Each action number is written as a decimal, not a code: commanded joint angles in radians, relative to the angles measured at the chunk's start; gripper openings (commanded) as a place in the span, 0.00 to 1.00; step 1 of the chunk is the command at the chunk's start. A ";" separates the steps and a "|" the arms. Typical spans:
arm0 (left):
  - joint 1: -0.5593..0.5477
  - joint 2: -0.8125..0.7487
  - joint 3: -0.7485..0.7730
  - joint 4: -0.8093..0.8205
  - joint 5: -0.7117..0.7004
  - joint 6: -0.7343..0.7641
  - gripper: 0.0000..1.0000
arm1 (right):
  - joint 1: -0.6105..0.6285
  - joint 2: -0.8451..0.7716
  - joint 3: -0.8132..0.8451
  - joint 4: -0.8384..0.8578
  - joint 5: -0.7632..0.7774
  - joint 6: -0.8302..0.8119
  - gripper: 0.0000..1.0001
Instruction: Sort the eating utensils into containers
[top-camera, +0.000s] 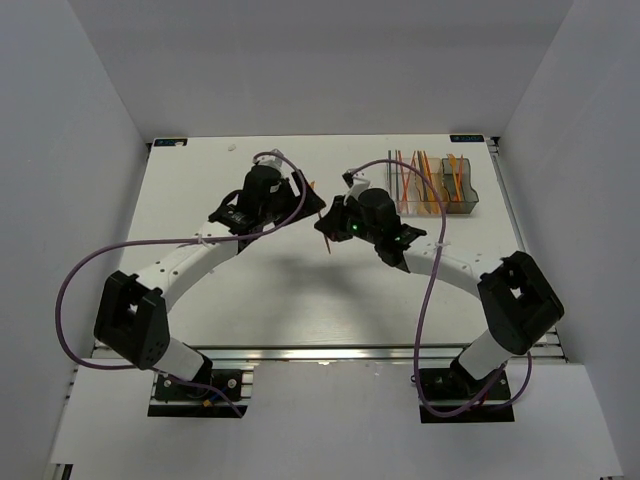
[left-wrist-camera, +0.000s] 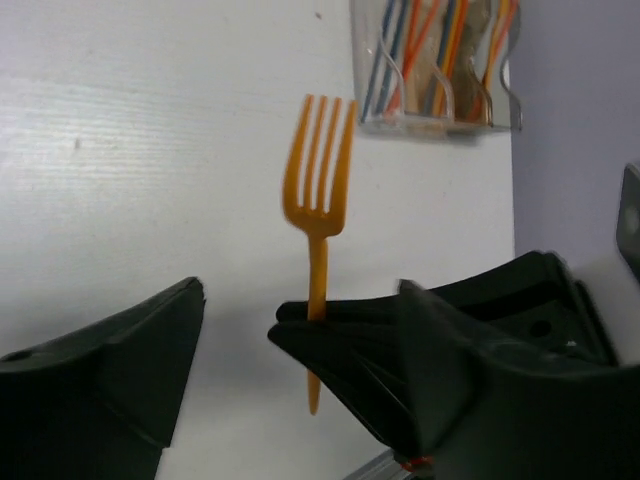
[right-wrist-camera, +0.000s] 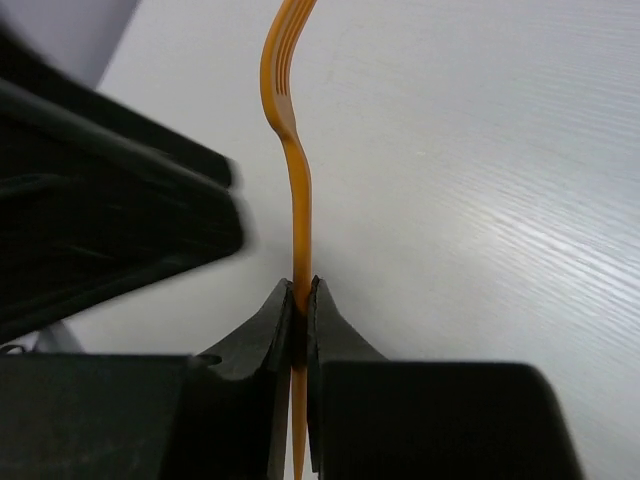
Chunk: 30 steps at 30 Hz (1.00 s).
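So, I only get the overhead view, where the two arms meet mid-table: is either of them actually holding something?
Observer: Yes. The right wrist view shows the right gripper shut on the handle of an orange fork.
Operator: Is the other arm gripping it too?
Observer: No. In the left wrist view the left gripper is open, its fingers spread on either side of the fork.
Operator: Which way does the fork point?
Observer: Its four tines point away from the right gripper, roughly towards the back edge of the table.
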 joint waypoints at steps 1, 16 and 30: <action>-0.005 -0.037 0.134 -0.203 -0.218 0.043 0.93 | -0.080 -0.013 0.076 -0.154 0.132 -0.063 0.00; -0.004 -0.471 -0.238 -0.352 -0.345 0.353 0.98 | -0.708 0.250 0.540 -0.533 0.309 -0.621 0.00; -0.004 -0.600 -0.326 -0.289 -0.212 0.385 0.98 | -0.799 0.405 0.571 -0.407 0.315 -0.699 0.00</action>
